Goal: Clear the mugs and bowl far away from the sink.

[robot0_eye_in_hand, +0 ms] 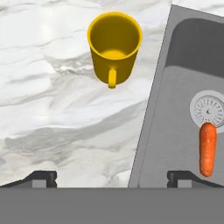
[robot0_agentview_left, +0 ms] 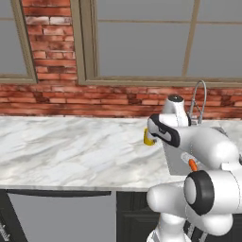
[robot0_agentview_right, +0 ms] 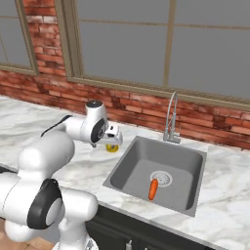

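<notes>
Hand view: the gripper [robot0_eye_in_hand: 112, 177] is being held wide open and empty above the surface [robot0_eye_in_hand: 52, 113].
The yellow mug [robot0_eye_in_hand: 114, 46] is standing upright near the sink [robot0_eye_in_hand: 175, 131], where a carrot [robot0_eye_in_hand: 208, 148] is lying beside the drain [robot0_eye_in_hand: 209, 109].

A plain yellow handled mug [robot0_eye_in_hand: 114, 47] sits on the white, grey-veined marble counter [robot0_eye_in_hand: 52, 109]. There's a bright orange carrot [robot0_eye_in_hand: 207, 148] in the grey steel sink [robot0_eye_in_hand: 175, 113], red brick wall [robot0_agentview_left: 71, 101] behind.

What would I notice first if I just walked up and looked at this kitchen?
Probably the bright orange carrot lying in the grey sink, right by the round drain. Next, the yellow mug standing upright on the marble counter just beside the sink, with the robot's open gripper above it.
</notes>
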Available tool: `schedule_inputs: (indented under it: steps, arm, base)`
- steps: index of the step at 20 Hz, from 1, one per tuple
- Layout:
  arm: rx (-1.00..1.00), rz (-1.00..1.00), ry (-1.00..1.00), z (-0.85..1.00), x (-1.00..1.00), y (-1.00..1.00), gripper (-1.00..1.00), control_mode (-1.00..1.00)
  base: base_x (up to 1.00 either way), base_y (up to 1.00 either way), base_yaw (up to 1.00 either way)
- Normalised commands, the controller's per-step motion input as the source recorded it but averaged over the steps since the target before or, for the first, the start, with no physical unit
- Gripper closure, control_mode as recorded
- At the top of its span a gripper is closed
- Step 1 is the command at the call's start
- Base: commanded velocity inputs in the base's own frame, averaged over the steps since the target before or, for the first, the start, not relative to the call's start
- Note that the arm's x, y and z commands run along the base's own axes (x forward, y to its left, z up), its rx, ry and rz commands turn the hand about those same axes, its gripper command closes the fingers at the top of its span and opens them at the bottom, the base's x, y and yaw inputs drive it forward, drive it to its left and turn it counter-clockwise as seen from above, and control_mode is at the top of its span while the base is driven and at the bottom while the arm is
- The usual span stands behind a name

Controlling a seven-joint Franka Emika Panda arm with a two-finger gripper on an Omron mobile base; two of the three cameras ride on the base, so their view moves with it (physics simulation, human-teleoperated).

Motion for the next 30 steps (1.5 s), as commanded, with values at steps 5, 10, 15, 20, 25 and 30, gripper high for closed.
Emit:
schedule_inputs:
  steps: [5, 10, 15, 20, 25, 30]
  arm:
    - [0.03, 0.00, 0.00, -0.03, 0.30, 0.00, -1.00, -1.00]
    - [0.04, 0.00, 0.00, -0.18, 0.18, 0.00, -1.00, -1.00]
    - [0.04, 0.00, 0.00, -0.31, 0.07, 0.00, -1.00, -1.00]
    - [0.00, 0.00, 0.00, -0.28, 0.23, 0.00, -1.00, -1.00]
    - [0.00, 0.00, 0.00, -0.19, 0.29, 0.00, -1.00, -1.00]
    - [0.00, 0.00, 0.00, -0.10, 0.27, 0.00, -1.00, -1.00]
  base:
    - [0.00, 0.00, 0.00]
    - [0.00, 0.00, 0.00]
    - [0.00, 0.00, 0.00]
    - [0.00, 0.00, 0.00]
    - [0.00, 0.00, 0.00]
    - [0.00, 0.00, 0.00]
